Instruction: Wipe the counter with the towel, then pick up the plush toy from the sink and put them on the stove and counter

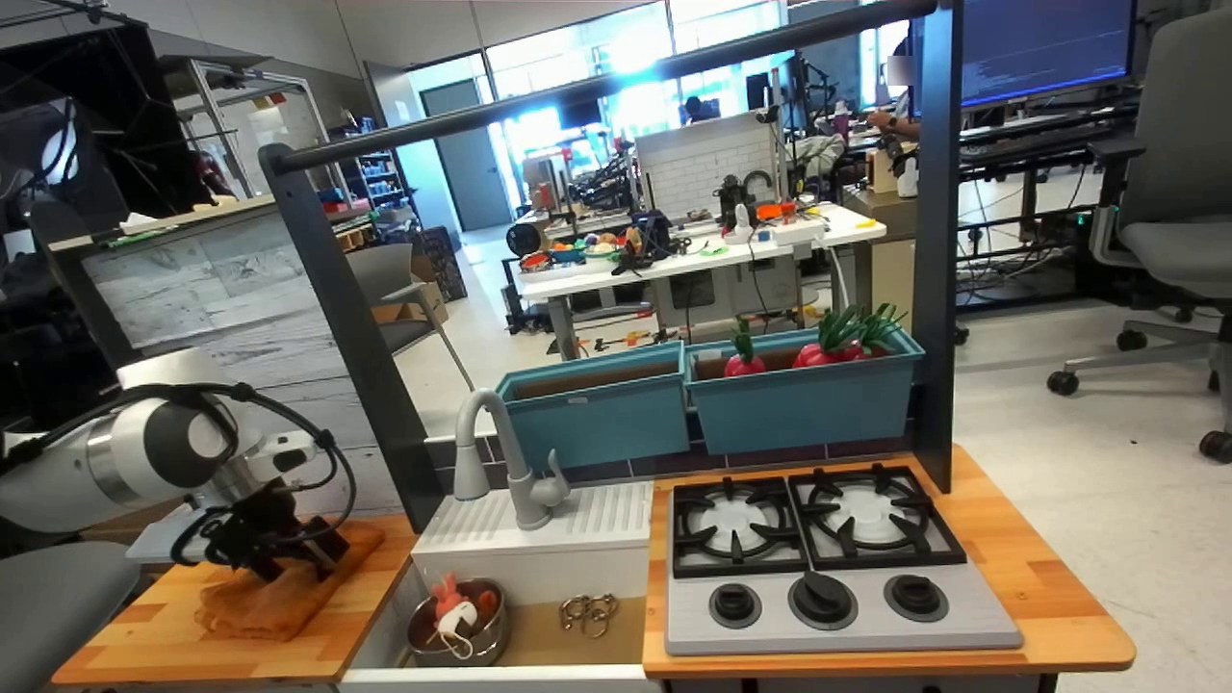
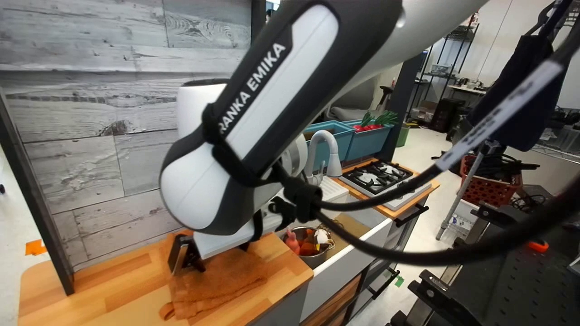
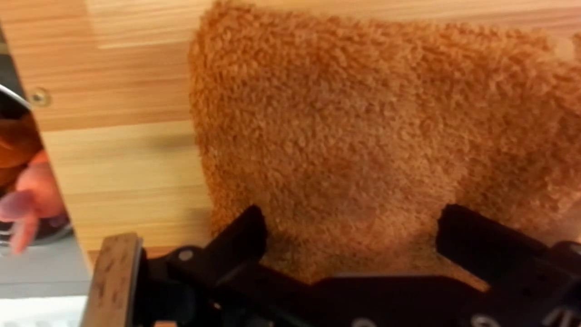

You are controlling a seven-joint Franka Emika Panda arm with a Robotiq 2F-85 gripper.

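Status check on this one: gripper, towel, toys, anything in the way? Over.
Gripper open over orange towel, contact unclear. Towel lying on wooden counter. Plush toys in metal pot inside sink. No obstruction seen around towel.

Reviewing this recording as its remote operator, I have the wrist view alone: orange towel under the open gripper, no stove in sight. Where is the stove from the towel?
Observer: In both exterior views the stove is across the sink from the towel.
Operator: What lies in there beside the pot?
Observer: Metal rings, on the pot's stove side, in an exterior view.
Operator: Anything tall on the way over?
Observer: Yes, a grey faucet rises from the ridged ledge next to the basin; it could well be worth steering around.
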